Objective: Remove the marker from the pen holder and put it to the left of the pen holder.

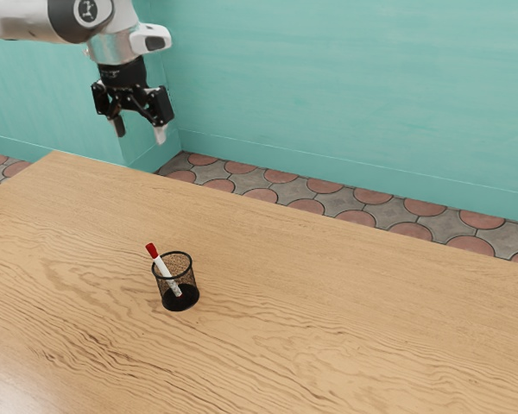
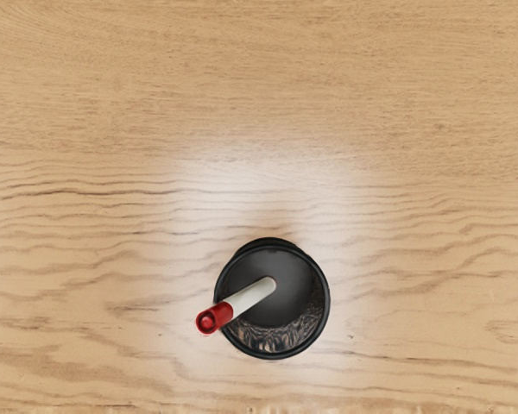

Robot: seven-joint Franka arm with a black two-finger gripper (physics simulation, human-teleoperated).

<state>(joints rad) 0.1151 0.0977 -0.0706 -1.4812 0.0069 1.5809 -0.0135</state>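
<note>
Because the red-capped white marker is contained in the black mesh pen holder, the task is judged to be at its first step, with the approach and grasp to be made. The marker's lower end is set down inside the holder; its shaft is leaned on the rim, and the red cap is carried out past that rim, toward the exterior view's left. The holder is stood upright on the wood-grained table.

Well above the tabletop, apart from marker and holder, the black two-finger gripper is held with its fingers spread wide, and nothing is gripped between them. By the next move, it should be brought across and down over the protruding end, its fingers placed on either side of the marker and clear of the rim. Once the marker is gripped, it would best be drawn up along its slant until its lower end is freed. If the rim were caught or the marker pulled sideways, the holder could be dragged or tipped. Only after that should the marker be carried to the holder's left and laid on the wood, where some rolling might be expected.
</note>
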